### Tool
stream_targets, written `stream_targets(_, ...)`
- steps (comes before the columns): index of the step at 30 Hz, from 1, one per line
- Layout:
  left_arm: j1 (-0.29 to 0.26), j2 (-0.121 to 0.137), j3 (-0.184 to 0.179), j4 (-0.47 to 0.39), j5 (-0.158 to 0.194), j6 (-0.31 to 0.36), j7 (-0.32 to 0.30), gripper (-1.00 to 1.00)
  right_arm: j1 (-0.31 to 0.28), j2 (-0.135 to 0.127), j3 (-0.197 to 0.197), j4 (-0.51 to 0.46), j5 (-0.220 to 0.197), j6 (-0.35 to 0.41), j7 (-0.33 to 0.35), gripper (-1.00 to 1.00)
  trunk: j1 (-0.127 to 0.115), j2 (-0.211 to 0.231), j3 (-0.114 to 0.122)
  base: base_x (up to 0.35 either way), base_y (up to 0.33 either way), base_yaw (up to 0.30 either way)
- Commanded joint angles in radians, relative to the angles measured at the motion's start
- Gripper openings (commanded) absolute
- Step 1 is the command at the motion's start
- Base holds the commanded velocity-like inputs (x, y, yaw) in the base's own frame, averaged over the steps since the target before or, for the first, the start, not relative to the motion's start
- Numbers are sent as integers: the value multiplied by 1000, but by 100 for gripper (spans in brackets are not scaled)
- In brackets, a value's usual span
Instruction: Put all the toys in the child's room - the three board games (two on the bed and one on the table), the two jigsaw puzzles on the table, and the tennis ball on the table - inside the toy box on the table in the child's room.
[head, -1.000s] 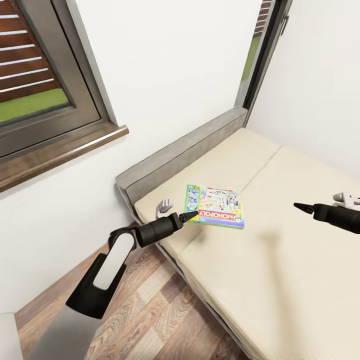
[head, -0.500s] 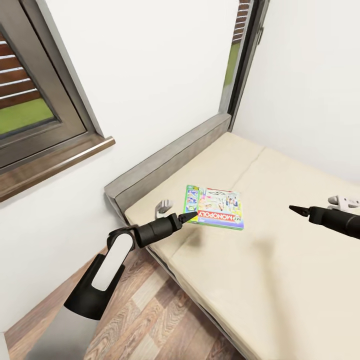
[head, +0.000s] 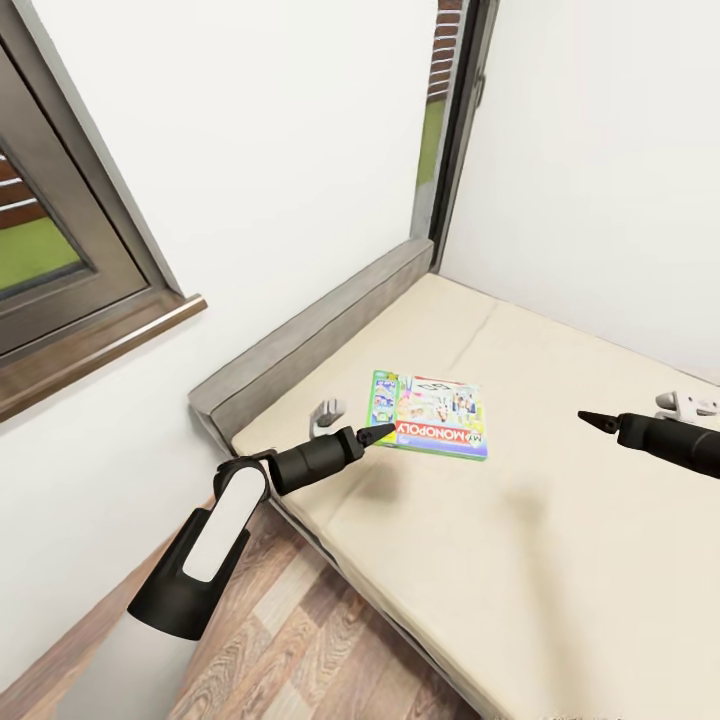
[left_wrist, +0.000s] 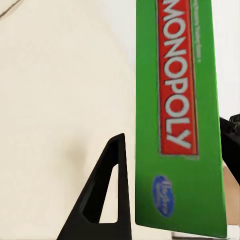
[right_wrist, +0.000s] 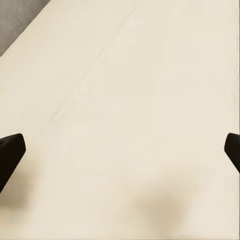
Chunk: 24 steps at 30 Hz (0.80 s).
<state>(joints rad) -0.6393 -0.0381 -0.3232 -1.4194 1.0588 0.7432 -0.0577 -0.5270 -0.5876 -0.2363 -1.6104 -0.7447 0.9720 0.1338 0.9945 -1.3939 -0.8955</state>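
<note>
- Head view: Monopoly box (head: 430, 414) sits level just ahead of the left tool (head: 377, 432), whose dark tip meets the box's near green edge over the beige bed (head: 560, 560). Against the picture from a second ago, box and left tool keep the same spot in the picture, while the headboard (head: 310, 335), the window sill (head: 95, 355) and the tall window frame (head: 455, 120) have all slid leftward, so the camera has turned, not the things. The right tool (head: 597, 420) has drifted a touch toward the box and hangs over the sheet, well apart from it on the far side from the left tool. Wood-plank floor (head: 300, 650) shows beside the bed frame.
- Left wrist view: green box edge with the red MONOPOLY band (left_wrist: 177, 115) stands between the fingers, one black finger (left_wrist: 107, 200) just beside it and the other dark finger on the opposite side; the left tool is narrowed onto the box and holds it.
- Right wrist view: two black fingertips (right_wrist: 10, 155) show at opposite borders with bare beige sheet (right_wrist: 130, 110) between them, so the right tool stands wide and holds nothing; a strip of grey headboard lies beyond.
</note>
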Motion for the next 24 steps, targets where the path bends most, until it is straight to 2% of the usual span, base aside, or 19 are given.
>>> stream_targets(1, 0, 0, 1, 0, -3, 4, -4, -100, -1, 0, -1, 0, 10, 5, 10, 100, -4, 7, 4, 0, 0, -149)
stream_targets(24, -1, -1, 1, -1, -1, 35, -4, -100, -1, -1, -2, -1, 9, 5, 12, 100, -92, 168, 110, 0, 0, -147)
